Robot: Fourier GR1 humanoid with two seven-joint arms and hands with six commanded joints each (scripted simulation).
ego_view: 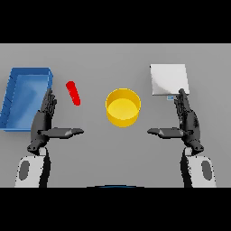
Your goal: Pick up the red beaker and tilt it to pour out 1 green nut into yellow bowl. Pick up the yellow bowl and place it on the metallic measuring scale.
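A red beaker (pixel 72 93) lies on the grey table, left of centre and just right of my left hand's fingertips. The yellow bowl (pixel 122 106) stands upright at the table's middle; I see nothing inside it. At the back right sits the metallic measuring scale (pixel 168 79), a flat square plate with a small display at its front edge. My left hand (pixel 44 121) hovers open between the bin and the beaker, thumb pointing right. My right hand (pixel 187 121) is open too, fingers reaching the scale's front edge, thumb pointing left. No green nut is visible.
A blue rectangular bin (pixel 26 97) sits at the far left, close beside my left hand. Bare grey table lies between both hands, in front of the bowl.
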